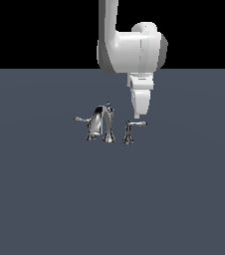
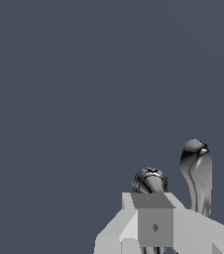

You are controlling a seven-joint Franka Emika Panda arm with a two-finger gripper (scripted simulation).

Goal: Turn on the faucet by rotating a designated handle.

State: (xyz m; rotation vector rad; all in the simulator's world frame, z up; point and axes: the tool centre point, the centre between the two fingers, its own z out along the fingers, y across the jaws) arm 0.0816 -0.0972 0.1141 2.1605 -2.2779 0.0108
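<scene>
- Flat slate-grey ground (image 1: pixel 45 199) fills the lower part of the exterior view, under a black band of background; the same grey fills most of the wrist view.
- The small shiny chrome three-piece faucet (image 1: pixel 102 124) stands on that ground near the middle of the exterior view, tiny against the white robot arm (image 1: pixel 129 47) that comes down from the top edge.
- Its arched central spout (image 1: pixel 106 122) rises between two levers; the lever on the exterior view's left (image 1: pixel 82 120) has a base that blends with the spout.
- The thin chrome lever handle on its own slim flared post (image 1: pixel 130 130) stands apart, just beside the spout on the exterior view's right.
- The handle's lever lies roughly level, its long axis running across the view and its free end pointing to the exterior view's right; the post beneath it is upright.
- The white gripper (image 1: pixel 137 115) points straight down, its tip just above the lever and to the right of the post.
- Whether the tip touches the lever cannot be told from the exterior view.
- From this side the fingers overlap into one tapered shape, so I cannot tell whether they are apart or together.
- The gripper holds nothing that can be seen.
- In the wrist view, part of the grey-white gripper body (image 2: pixel 153 225) covers the lower edge, with two chrome parts of the faucet showing past it; no fingertip gap is visible there either.
</scene>
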